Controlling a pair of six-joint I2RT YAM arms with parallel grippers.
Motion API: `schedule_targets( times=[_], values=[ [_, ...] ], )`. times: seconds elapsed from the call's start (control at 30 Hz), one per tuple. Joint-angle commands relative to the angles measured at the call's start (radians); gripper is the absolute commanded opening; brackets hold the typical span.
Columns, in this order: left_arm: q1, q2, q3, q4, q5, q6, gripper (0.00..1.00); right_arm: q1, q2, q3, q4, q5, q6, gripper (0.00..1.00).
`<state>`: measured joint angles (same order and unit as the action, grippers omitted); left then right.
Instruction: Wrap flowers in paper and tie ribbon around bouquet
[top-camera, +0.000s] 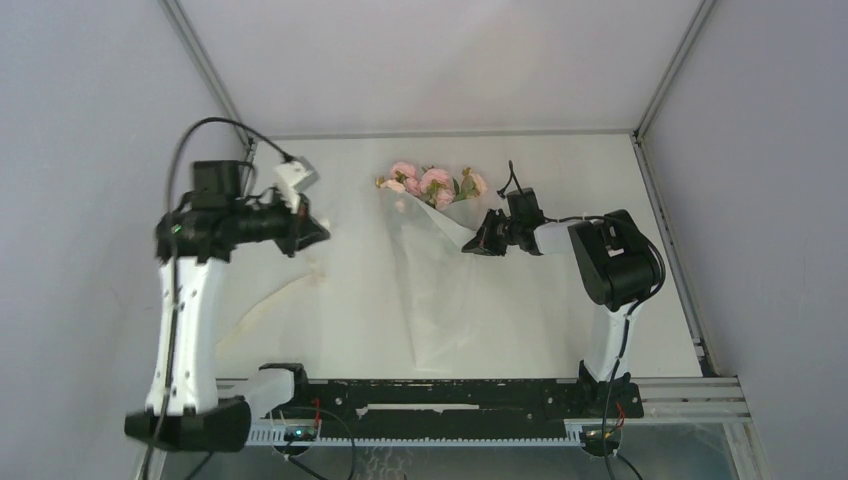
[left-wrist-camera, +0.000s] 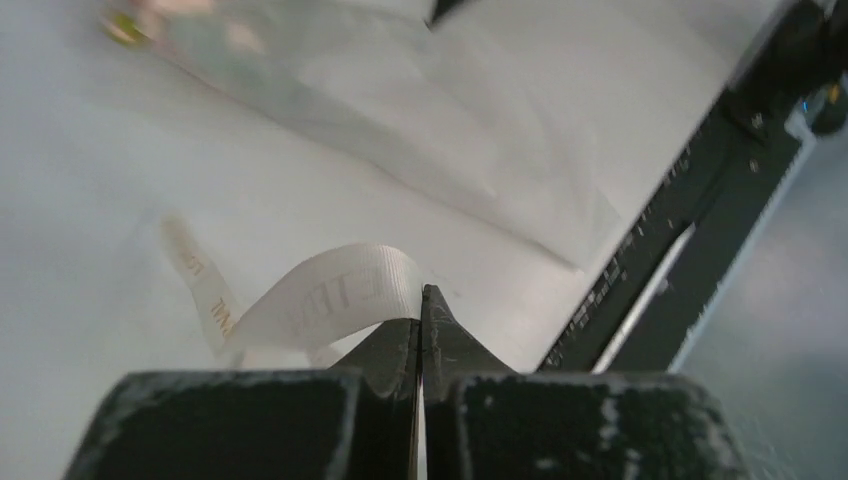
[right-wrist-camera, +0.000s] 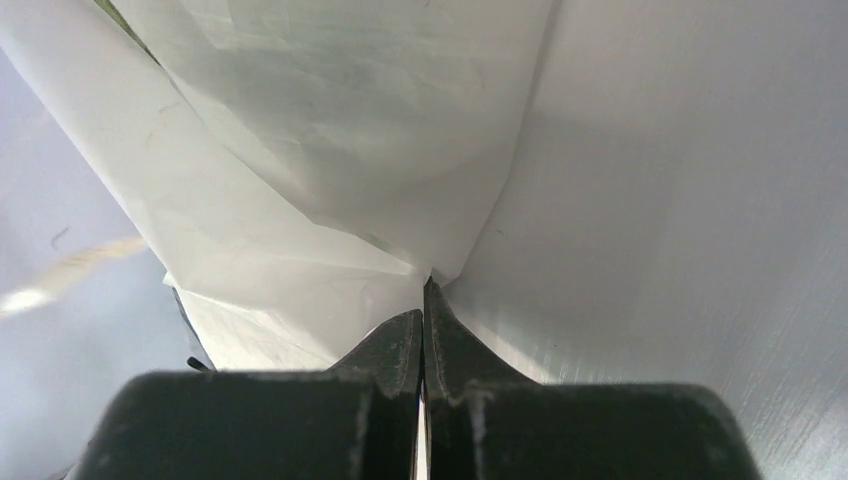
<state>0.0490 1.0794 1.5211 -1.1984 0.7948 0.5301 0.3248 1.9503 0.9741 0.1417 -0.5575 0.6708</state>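
Flowers sit inside the paper; right pincer clamps its edge, left pincer clamps ribbon.

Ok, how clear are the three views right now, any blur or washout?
Left wrist: ribbon fairly sharp, flowers at top left badly blurred. Right wrist: paper sharp, with soft shadowed folds. Top external: even light, but the paper blends into the white table.
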Motion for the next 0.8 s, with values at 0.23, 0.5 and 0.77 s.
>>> schedule_targets(
  times=[0.23,0.5,0.77],
  values=[
    [-0.59,0.14,-0.245,-0.066,-0.19,0.15,0.05,-0.016,-0.058,0.007,-0.048,0.029,-0.038,0.0],
    [-0.613,0.204,-0.365,-0.089,-0.342,0.3,0.27,-0.02,-0.06,0.008,-0.057,0.033,-0.045,0.0],
    [-0.584,0.189,-0.504,-0.068,-0.521,0.386,0.78,-0.017,-0.062,0.011,-0.055,0.03,-0.039,0.0]
  ],
)
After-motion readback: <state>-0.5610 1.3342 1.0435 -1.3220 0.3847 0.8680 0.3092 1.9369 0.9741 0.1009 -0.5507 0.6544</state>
